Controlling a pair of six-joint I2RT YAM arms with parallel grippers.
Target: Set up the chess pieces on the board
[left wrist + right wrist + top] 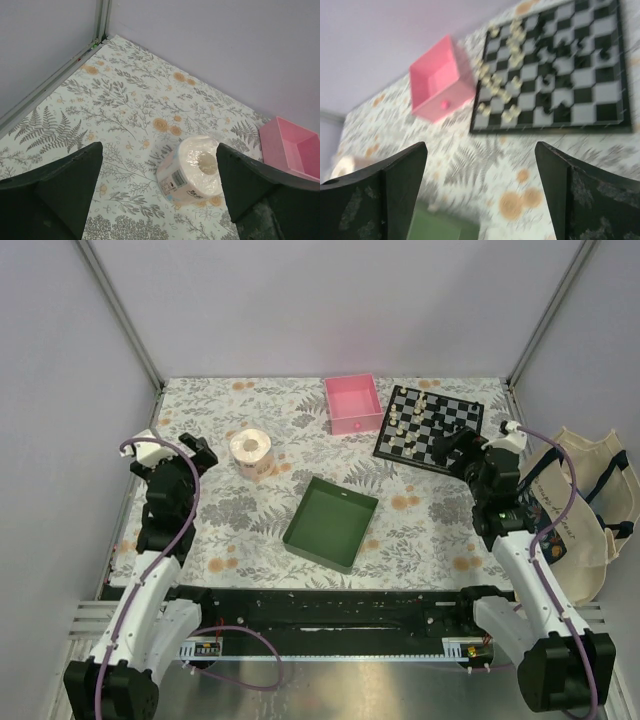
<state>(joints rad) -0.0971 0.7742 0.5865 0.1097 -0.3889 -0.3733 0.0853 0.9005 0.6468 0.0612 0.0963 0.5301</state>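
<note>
Left claw [159, 150] spread, angled down at paper roll [192, 170]; right claw [481, 147] spread, angled toward board [585, 80].

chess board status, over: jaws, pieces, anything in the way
Left jaws and right jaws open, empty. Chess pieces scattered on the board, not in ranks. Right arm beside board; pink box next to it, nothing blocking.

No wording in the scene is clear enough to read

A small printed label [175, 181] sits on the side of the plastic-wrapped white toilet-paper roll [197, 165], its lettering too fine to make out. Dark curved lettering crosses the cream cloth tote bag [590, 495] at the right of the overhead view, too small to read.
</note>
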